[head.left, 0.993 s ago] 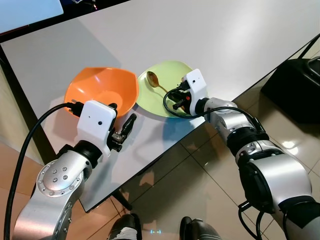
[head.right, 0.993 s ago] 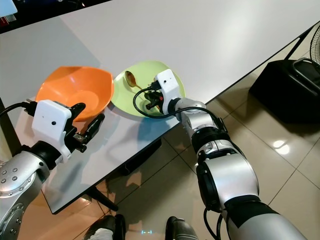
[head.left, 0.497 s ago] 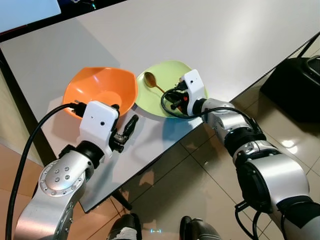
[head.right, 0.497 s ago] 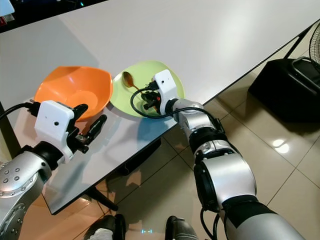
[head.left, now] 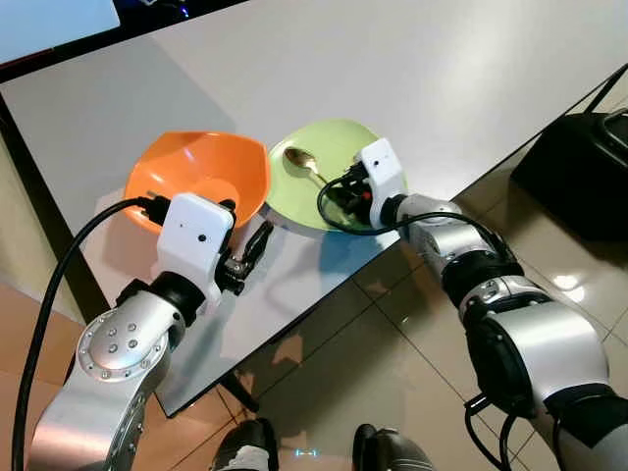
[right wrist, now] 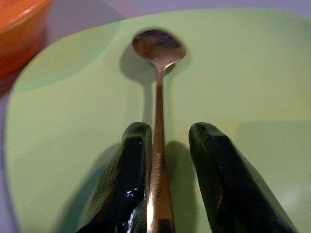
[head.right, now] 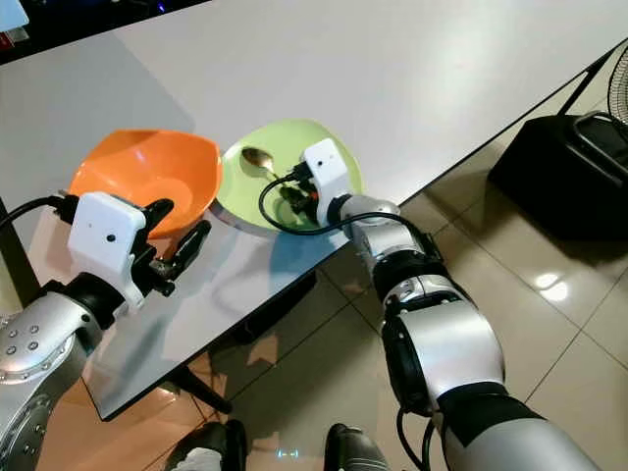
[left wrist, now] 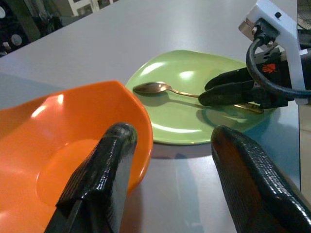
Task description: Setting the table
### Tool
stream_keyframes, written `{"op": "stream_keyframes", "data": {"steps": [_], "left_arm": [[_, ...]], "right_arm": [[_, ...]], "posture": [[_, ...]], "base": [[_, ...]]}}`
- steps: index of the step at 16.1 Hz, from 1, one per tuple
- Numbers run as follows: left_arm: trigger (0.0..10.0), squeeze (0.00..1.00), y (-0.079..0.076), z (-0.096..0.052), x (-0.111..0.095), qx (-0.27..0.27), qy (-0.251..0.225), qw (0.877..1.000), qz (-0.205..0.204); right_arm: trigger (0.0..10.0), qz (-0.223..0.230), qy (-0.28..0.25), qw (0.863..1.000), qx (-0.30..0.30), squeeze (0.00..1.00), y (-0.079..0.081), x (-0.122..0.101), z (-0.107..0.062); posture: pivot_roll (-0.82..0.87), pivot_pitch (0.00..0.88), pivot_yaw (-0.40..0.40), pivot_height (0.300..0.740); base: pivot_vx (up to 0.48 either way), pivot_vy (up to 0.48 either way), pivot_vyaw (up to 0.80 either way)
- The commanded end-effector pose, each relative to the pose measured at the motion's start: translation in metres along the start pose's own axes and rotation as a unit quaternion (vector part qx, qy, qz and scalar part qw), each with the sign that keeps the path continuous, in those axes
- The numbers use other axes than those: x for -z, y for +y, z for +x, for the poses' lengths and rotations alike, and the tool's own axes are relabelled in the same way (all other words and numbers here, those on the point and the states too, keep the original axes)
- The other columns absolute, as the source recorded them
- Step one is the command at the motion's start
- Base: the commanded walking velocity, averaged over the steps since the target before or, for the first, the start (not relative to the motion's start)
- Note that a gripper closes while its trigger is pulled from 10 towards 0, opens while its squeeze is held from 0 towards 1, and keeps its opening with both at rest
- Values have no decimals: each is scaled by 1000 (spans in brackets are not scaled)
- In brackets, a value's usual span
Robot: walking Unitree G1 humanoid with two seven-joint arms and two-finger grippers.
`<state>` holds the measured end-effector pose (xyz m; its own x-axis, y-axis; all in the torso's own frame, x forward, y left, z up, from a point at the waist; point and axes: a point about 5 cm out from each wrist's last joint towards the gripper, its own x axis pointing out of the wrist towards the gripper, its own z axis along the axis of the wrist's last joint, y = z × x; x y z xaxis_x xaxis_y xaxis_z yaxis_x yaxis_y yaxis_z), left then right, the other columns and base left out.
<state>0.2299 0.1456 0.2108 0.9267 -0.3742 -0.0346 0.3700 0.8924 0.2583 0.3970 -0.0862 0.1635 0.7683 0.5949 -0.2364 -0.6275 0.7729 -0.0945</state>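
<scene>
An orange bowl [head.left: 196,177] and a light green plate [head.left: 339,137] sit side by side near the front edge of the grey table [head.left: 412,59]. A metal spoon [right wrist: 158,48] lies flat on the plate, bowl facing up. My right gripper [right wrist: 167,131] rests low over the plate, narrowly open. Its fingers straddle the spoon's handle, with a gap showing on one side. My left gripper [left wrist: 170,131] is open just in front of the orange bowl's near rim, holding nothing.
The table's front edge [head.left: 294,324] runs diagonally just below both grippers, with tiled floor [head.left: 392,373] beneath. A black bag [head.left: 579,167] stands on the floor at the right. The far part of the tabletop is bare.
The spoon has settled flatter on the plate, its bowl now facing up. My right gripper shifted slightly left, then back right. The left arm barely moved.
</scene>
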Motion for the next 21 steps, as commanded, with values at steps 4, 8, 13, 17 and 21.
{"op": "stream_keyframes", "data": {"steps": [4,8,13,17,21], "left_arm": [[10000,0,-3,3,0,8,-3,1000,-2],[10000,0,-3,6,0,11,-6,1000,-1],[10000,0,-1,6,-1,14,-7,1000,1],[10000,0,-1,7,-1,13,-9,1000,2],[10000,0,1,9,-1,-2,-17,1000,8]], "right_arm": [[10000,-35,-2,999,10,0,-5,-5,-2],[10000,-35,-4,999,15,0,-5,-4,-2],[10000,-29,-22,999,27,1000,-7,-6,-2],[10000,-21,-28,999,19,1000,-5,-6,-2],[10000,-34,-73,996,33,0,-8,-15,-4]], "posture": [[139,193,-11,740],[140,180,-4,740],[144,179,-1,740],[145,174,-2,740],[144,150,-13,740]], "base": [[0,0,0],[0,0,0],[0,0,0],[0,0,0],[0,0,0]]}}
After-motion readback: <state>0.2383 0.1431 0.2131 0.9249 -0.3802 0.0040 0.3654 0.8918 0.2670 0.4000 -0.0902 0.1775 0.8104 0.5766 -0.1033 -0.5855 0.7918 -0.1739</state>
